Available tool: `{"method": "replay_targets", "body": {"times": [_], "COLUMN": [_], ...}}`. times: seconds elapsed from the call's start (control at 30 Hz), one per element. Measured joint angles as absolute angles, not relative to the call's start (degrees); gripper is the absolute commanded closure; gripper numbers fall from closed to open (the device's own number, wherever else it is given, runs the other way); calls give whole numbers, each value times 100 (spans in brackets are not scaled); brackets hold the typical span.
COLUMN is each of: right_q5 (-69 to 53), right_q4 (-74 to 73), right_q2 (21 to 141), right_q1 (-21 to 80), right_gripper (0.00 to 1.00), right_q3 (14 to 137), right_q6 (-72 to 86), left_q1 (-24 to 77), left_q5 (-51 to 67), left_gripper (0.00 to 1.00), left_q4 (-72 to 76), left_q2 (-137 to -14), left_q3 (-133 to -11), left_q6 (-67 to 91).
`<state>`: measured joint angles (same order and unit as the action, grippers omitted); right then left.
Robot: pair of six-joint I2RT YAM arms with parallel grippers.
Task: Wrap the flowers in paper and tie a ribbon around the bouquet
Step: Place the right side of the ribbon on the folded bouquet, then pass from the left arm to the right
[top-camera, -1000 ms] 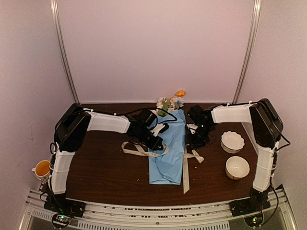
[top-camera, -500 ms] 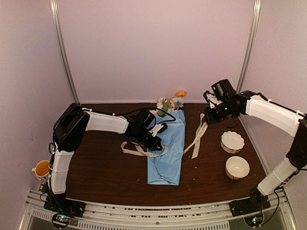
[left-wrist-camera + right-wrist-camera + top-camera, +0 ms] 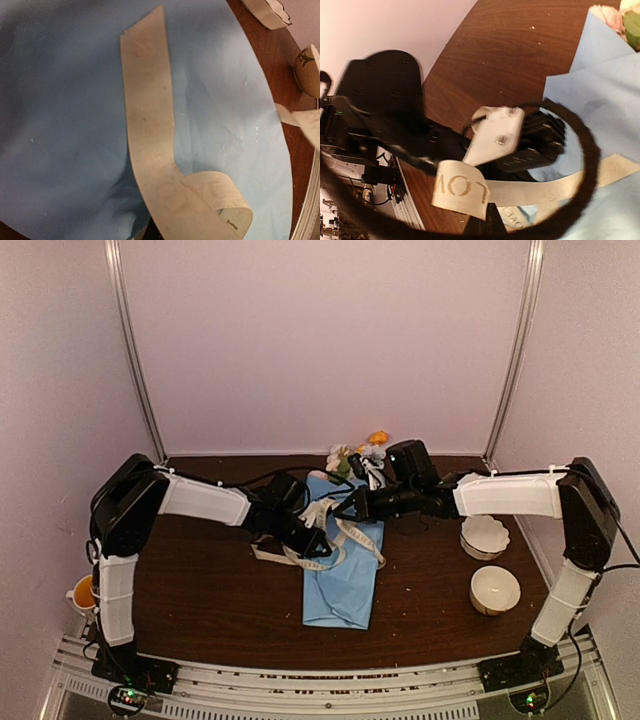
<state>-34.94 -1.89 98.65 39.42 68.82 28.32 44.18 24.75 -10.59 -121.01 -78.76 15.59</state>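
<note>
The bouquet (image 3: 340,575) lies in mid-table, a blue paper (image 3: 65,100) cone with the flowers (image 3: 357,454) poking out at its far end. The cream ribbon (image 3: 355,537) crosses the cone and loops up above it. My left gripper (image 3: 305,526) is at the cone's left edge, shut on the ribbon (image 3: 150,125), which curls out from its jaws. My right gripper (image 3: 352,508) hovers over the cone close to the left one, shut on the lettered ribbon (image 3: 460,190) end. In the right wrist view the left gripper (image 3: 520,145) sits just beyond that end.
Two white bowls (image 3: 484,536) (image 3: 494,589) stand at the right of the table. A cup of orange liquid (image 3: 88,592) sits off the table's left edge. More ribbon trails on the wood left of the cone (image 3: 270,555).
My right arm swung from the right back over the bouquet, carrying the ribbon end leftward to the left gripper. The left arm shifted slightly left.
</note>
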Motion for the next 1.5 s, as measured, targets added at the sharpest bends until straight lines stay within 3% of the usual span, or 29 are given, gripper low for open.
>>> {"method": "replay_targets", "body": {"times": [0.23, 0.63, 0.83, 1.0, 1.3, 1.5], "right_q5": [-3553, -3514, -3518, -3548, -3660, -4005], "right_q4": [626, 314, 148, -126, -102, 904], "right_q2": [10243, 11238, 11651, 11644, 10617, 9690], "right_q1": [3824, 3795, 3828, 3839, 3785, 3728], "right_gripper": [100, 100, 71, 57, 56, 52], "right_q3": [6329, 7874, 8147, 8152, 7627, 6770], "right_q6": [3767, 3795, 3889, 3741, 3642, 3793], "left_q1": [4193, 4104, 4224, 4388, 4397, 4397], "left_q5": [2812, 1754, 1201, 1114, 1081, 1083], "left_gripper": [100, 100, 100, 100, 100, 100], "left_q4": [-45, -261, -906, -1225, -1435, -1516], "left_q2": [-11205, -8739, -7793, -8082, -9411, -9679], "left_q3": [-6954, -5518, -5487, -6149, -7474, -7878], "left_q6": [1984, 921, -25, -554, -722, -722]}}
